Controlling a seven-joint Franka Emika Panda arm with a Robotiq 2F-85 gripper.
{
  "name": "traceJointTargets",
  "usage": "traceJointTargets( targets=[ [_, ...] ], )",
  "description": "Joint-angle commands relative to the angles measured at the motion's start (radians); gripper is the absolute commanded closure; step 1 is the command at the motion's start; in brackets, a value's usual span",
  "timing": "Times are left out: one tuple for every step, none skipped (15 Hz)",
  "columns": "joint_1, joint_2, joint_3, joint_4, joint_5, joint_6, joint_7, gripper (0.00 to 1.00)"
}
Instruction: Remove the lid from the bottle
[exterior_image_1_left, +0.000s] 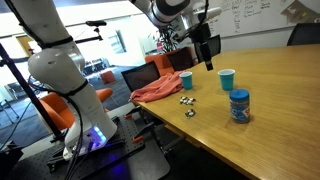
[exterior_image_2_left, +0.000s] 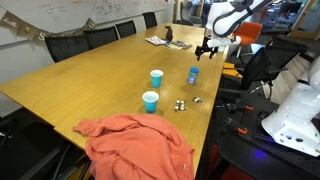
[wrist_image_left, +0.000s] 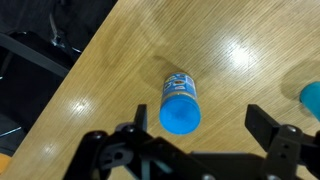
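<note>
The bottle (exterior_image_1_left: 239, 107) stands upright on the wooden table near its edge, with a blue label band and the flat blue lid (exterior_image_1_left: 239, 95) on top. It also shows in an exterior view (exterior_image_2_left: 193, 76). In the wrist view I look down on the lid (wrist_image_left: 180, 116) and the bottle's label (wrist_image_left: 179, 85). My gripper (exterior_image_1_left: 208, 64) hangs open and empty well above the table, up and to one side of the bottle; it also shows in an exterior view (exterior_image_2_left: 206, 50). In the wrist view its fingers (wrist_image_left: 200, 130) are spread wide, and the lid lies between them, nearer the left finger.
Two blue cups (exterior_image_1_left: 227, 79) (exterior_image_1_left: 186, 80) stand on the table, also in an exterior view (exterior_image_2_left: 156, 78) (exterior_image_2_left: 150, 101). A salmon cloth (exterior_image_1_left: 158, 89) drapes over the table end. Small shiny objects (exterior_image_1_left: 187, 101) lie near the bottle. Office chairs (exterior_image_2_left: 100, 38) line the table.
</note>
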Motion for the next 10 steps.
traceJointTargets(
  targets=[
    [-0.008,0.092,-0.041,0.01,0.102,0.163,-0.008,0.0],
    [-0.012,0.123,-0.05,0.009,0.155,0.231,-0.03,0.0],
    [-0.014,0.149,-0.052,0.01,0.217,0.275,-0.054,0.0],
    [-0.02,0.177,-0.046,0.016,0.291,0.306,-0.087,0.0],
    [-0.027,0.2,-0.037,0.025,0.359,0.318,-0.12,0.0],
    [-0.034,0.221,-0.03,0.036,0.411,0.315,-0.145,0.0],
    [-0.041,0.237,-0.02,0.049,0.462,0.309,-0.172,0.0],
    [-0.046,0.251,-0.015,0.063,0.498,0.3,-0.19,0.0],
    [-0.048,0.265,-0.011,0.078,0.528,0.292,-0.203,0.0],
    [-0.051,0.278,-0.008,0.094,0.55,0.291,-0.212,0.0]
  ],
)
